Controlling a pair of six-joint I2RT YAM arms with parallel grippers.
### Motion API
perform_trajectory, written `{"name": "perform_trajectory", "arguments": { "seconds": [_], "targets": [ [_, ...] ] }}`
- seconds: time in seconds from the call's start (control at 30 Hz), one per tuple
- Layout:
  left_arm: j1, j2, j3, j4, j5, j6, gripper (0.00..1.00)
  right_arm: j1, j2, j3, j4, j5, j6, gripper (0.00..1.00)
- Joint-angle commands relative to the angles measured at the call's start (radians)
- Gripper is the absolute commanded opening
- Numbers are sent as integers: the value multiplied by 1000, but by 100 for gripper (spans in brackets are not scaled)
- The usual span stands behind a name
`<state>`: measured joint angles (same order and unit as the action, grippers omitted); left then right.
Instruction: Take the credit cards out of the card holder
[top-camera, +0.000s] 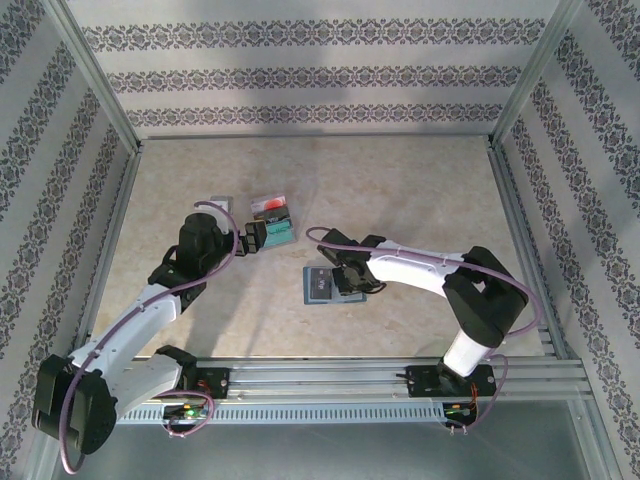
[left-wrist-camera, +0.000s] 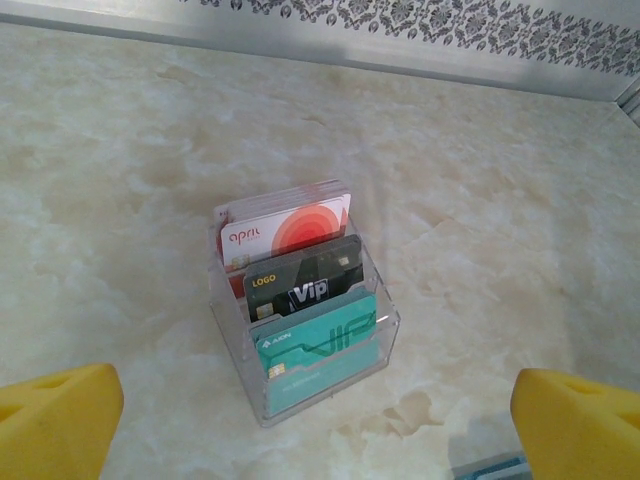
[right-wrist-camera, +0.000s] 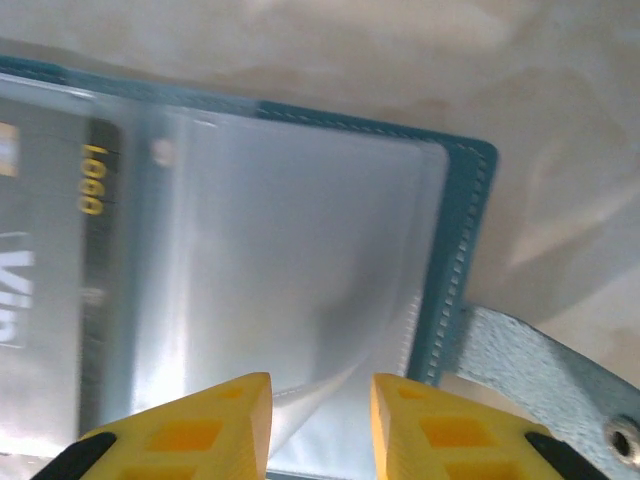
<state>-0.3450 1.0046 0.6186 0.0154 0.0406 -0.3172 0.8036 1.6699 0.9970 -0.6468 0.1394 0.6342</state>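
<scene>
1. Card holder (top-camera: 320, 289) lies open near the tabletop's middle, with a dark card (right-wrist-camera: 50, 280) in its clear pocket.
2. Right gripper (right-wrist-camera: 320, 425) hangs over the holder's other, empty pocket, fingers slightly apart; whether it grips, I cannot tell.
3. Left gripper (left-wrist-camera: 318, 425), spread wide, faces a rack (left-wrist-camera: 385, 330) of cards.

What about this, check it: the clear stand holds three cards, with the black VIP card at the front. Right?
Not quite. The clear stand holds three cards, but the teal card is at the front; the black VIP card sits in the middle slot. The left wrist view shows it.
</scene>
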Motion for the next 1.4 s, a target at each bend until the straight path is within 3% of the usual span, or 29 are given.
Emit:
{"name": "perform_trajectory", "arguments": {
  "seconds": [0.0,0.5,0.73,1.07,1.37],
  "targets": [
    [-39,-16,26,-61,-39,24,100,-24,-50,-35,2,28,26,32],
    [-291,29,-27,-121,-166,-30,76,-99,-263,-127,17,22,51,33],
    [-384,142,-56,-55,-112,-111,56,-140,-348,-174,171,-166,76,32],
    [-477,376,7,-11,-107,-114,43,-161,-254,-234,434,-389,146,28],
    [-498,459,46,22,-89,-100,37,-168,-150,-242,531,-453,152,25]
  ]
}}
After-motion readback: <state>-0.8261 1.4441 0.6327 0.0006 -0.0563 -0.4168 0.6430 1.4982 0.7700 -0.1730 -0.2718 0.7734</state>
